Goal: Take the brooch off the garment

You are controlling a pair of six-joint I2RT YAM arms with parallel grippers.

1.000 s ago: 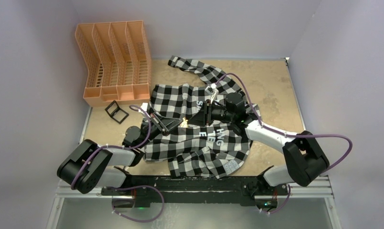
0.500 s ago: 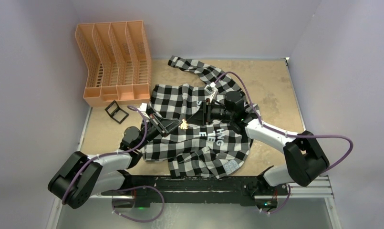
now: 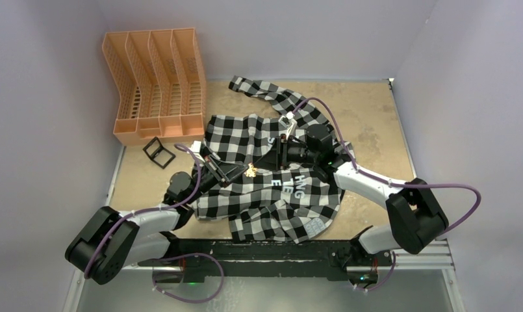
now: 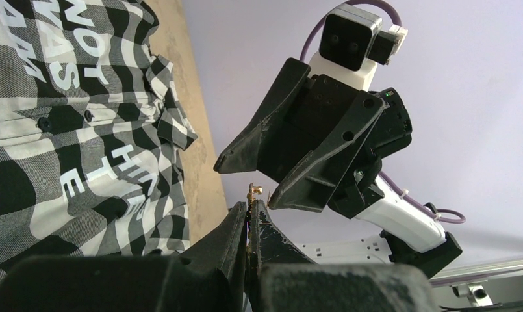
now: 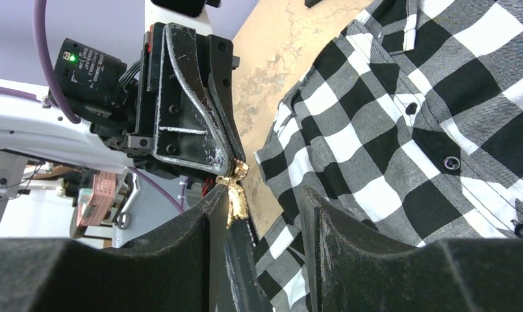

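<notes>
The left gripper (image 4: 249, 207) is clenched on the brooch (image 4: 253, 190), whose gold head pokes out just past the pinched fingertips. The brooch is held in the air above the garment (image 3: 271, 195), over the middle of the desk (image 3: 375, 117), and no cloth touches it in either wrist view. The right gripper (image 5: 262, 195) is released, its 2 fingers apart, and meets the left one tip to tip. The brooch sits between those fingers, just beside the inner face of 1 of them; whether it touches, I cannot tell. The garment lies spread across the desk's middle, 1 sleeve reaching toward the far edge. Against 1.0 s ago, the left arm's elbow has swung out toward the left edge and the near edge, while the brooch and both grippers are almost where they were. Since 0.5 s ago nothing visibly differs.
</notes>
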